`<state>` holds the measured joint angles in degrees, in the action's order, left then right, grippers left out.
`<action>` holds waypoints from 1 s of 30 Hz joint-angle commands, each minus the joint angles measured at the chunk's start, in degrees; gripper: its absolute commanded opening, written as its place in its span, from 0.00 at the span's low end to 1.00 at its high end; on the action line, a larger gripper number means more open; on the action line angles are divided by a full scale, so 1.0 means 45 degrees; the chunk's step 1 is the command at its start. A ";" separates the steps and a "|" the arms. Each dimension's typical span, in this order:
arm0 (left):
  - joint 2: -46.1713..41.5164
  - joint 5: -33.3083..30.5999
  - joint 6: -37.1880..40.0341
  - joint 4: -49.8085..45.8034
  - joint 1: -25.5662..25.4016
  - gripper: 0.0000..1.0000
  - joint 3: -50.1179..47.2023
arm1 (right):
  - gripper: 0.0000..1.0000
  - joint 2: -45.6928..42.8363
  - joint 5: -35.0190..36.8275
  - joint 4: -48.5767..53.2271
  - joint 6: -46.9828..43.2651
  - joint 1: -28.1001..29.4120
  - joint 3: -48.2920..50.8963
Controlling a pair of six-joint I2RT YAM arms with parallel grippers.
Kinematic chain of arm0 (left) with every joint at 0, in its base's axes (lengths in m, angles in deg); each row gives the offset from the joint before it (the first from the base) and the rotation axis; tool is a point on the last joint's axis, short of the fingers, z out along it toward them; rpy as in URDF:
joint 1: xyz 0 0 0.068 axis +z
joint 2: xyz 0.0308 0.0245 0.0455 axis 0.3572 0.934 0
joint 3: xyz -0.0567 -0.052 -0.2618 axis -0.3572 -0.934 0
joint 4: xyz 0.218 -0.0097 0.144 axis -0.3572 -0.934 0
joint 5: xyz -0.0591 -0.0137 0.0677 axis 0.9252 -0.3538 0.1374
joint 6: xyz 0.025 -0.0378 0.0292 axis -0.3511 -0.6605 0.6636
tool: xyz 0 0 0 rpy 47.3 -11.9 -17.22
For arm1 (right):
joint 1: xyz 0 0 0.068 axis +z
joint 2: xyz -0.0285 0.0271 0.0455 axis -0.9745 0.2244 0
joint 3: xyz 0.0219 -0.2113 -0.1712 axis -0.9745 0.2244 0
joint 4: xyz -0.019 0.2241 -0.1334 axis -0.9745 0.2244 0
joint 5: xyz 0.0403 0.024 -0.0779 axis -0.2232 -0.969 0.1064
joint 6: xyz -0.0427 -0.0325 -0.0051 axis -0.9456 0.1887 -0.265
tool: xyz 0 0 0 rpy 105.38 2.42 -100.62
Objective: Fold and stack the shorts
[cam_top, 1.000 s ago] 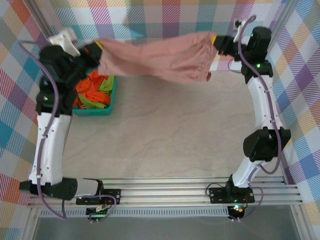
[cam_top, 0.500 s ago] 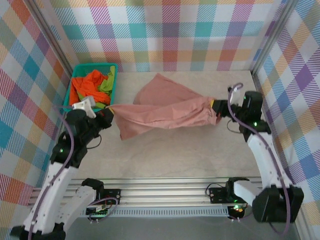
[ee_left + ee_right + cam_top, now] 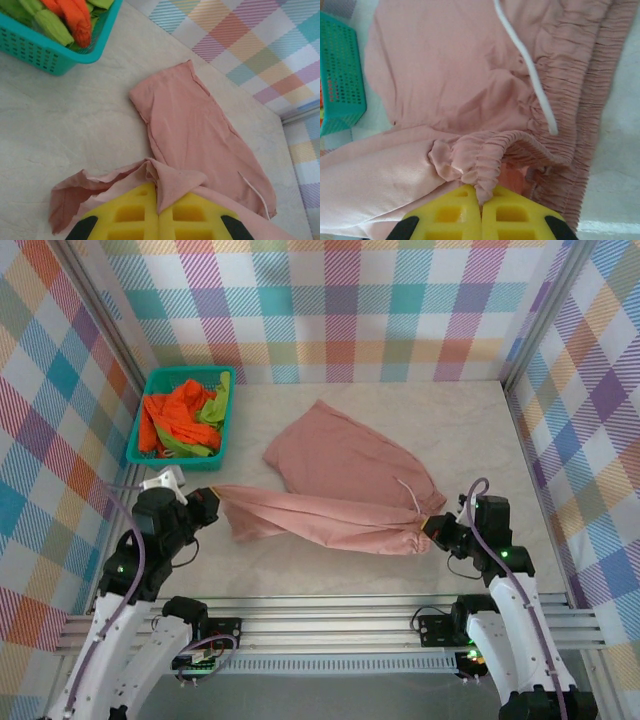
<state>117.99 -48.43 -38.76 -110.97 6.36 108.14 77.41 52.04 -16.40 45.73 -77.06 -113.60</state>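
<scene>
Spreading pink shorts (image 3: 340, 475) on surface (image 3: 300, 580), pre-fold. Pinched shut on apparently leg hem with left tool (image 3: 210, 498), on waistband with right tool (image 3: 430, 528). Next: release, flatten bunched near half.

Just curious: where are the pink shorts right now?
From above, the pink shorts lie mid-table, right of the teal basket, pinched by the left gripper and right gripper.

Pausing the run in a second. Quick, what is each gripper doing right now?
Left gripper: shut on an edge of the pink shorts.
Right gripper: shut on the pink shorts' gathered waistband.
</scene>
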 commanded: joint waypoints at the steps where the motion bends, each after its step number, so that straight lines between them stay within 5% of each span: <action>1: 0.1982 -0.0052 0.1160 0.1627 -0.0005 0.00 0.2048 | 0.00 0.0396 0.1445 0.0754 0.0422 -0.0072 -0.0724; 13: 1.0288 0.0410 0.2672 0.2950 -0.0048 0.00 0.8734 | 0.02 0.4342 0.3071 0.0149 -0.0972 -0.0076 -0.5606; 30: 1.8821 0.1318 0.2717 0.0736 -0.0239 0.00 1.7132 | 0.06 0.7353 0.4336 -0.1572 -0.1226 -0.0568 -0.6351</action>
<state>199.49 -42.57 -27.00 -104.96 5.64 179.90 108.73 69.57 -21.09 40.97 -78.57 -140.57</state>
